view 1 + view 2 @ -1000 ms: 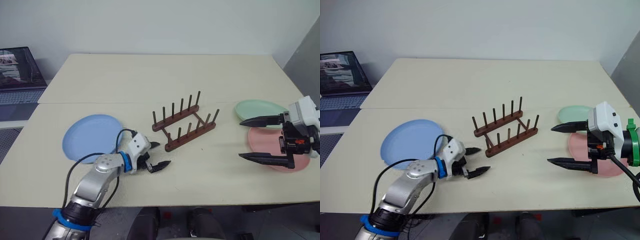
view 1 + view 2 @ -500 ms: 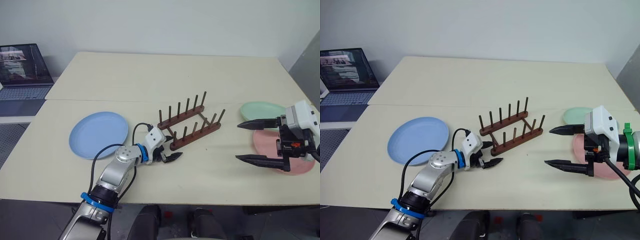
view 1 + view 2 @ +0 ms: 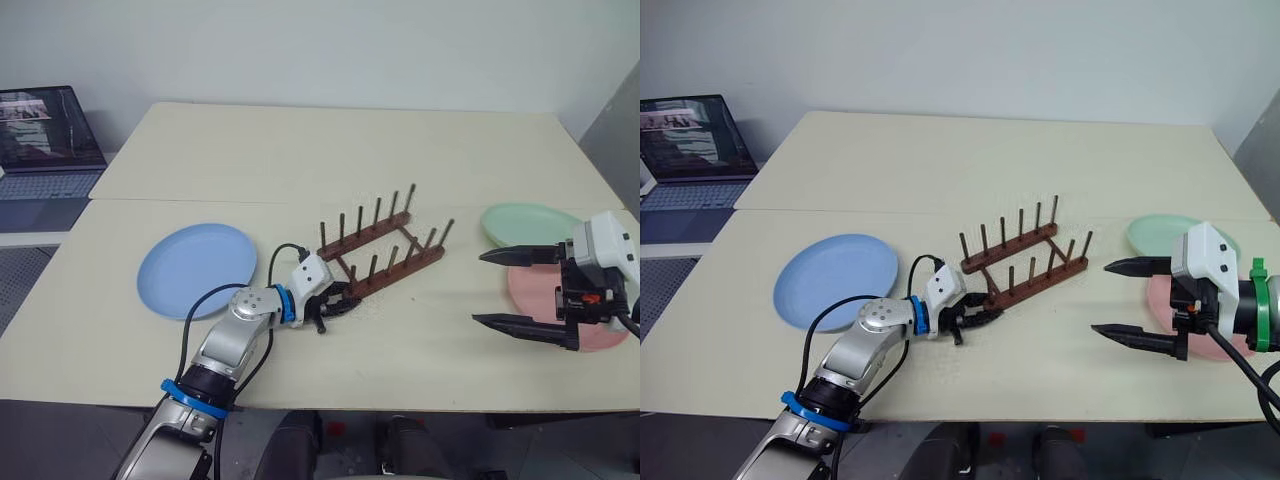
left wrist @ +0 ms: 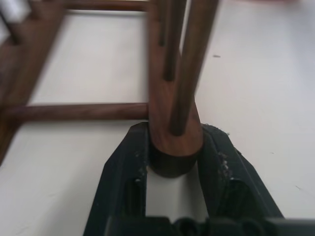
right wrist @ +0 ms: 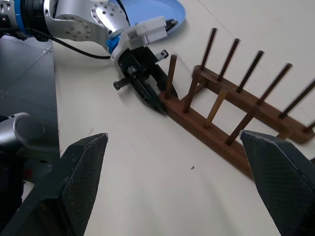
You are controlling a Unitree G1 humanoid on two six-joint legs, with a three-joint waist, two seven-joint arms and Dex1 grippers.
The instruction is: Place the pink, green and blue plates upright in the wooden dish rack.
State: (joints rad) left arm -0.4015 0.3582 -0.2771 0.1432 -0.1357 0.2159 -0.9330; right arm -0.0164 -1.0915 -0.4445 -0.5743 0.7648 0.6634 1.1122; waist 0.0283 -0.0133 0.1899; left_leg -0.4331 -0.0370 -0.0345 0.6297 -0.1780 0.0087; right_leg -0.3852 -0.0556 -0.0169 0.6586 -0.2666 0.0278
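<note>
Our left hand [image 4: 172, 169] has its black fingers pinched on the near rail end of the dark brown wooden dish rack [image 3: 385, 248], likely to steady or reposition it. Our right hand [image 3: 522, 288], spread wide, hovers beside the round pink plate [image 3: 545, 290].

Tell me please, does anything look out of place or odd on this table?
The wooden dish rack sits askew, diagonal to the table's edges, and the left gripper closes on the near rail's end. All three plates lie flat: blue plate, green plate, pink plate.
</note>
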